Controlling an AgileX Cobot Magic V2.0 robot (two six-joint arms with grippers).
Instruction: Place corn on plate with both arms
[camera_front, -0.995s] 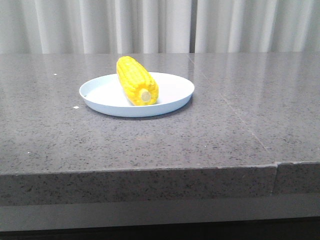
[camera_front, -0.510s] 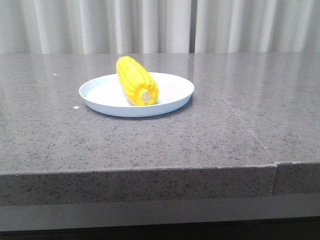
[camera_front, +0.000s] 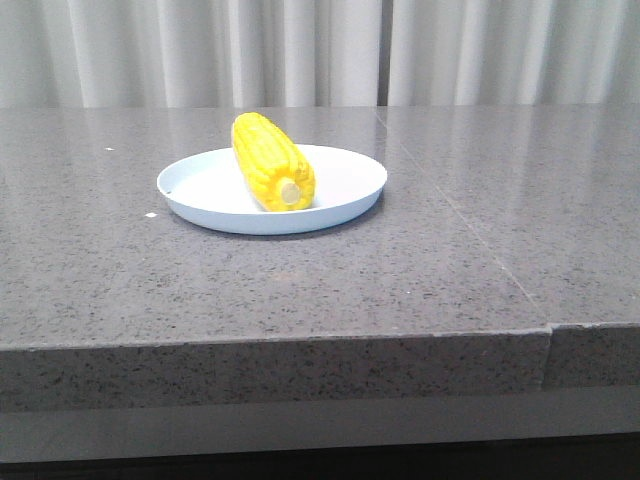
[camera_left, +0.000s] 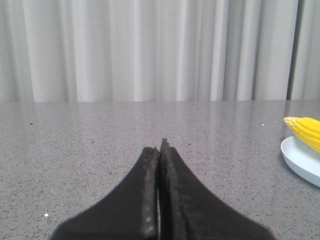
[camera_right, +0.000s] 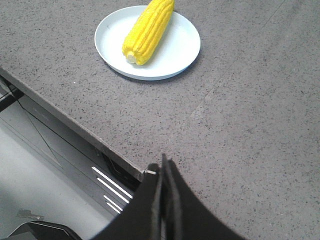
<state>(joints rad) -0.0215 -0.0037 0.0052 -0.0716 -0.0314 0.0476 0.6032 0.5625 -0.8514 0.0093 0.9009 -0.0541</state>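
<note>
both my grippers, the left gripper (camera_left: 159, 150) and the right gripper (camera_right: 163, 172), are pressed together on nothing and well apart from the corn (camera_front: 272, 162), which lies across the plate (camera_front: 345, 200), so i judge only a careless sweep could roll it off.

My left wrist view cuts the plate (camera_left: 302, 159) and corn (camera_left: 306, 129) at its edge; the corn hides the plate's far rim in front.
</note>
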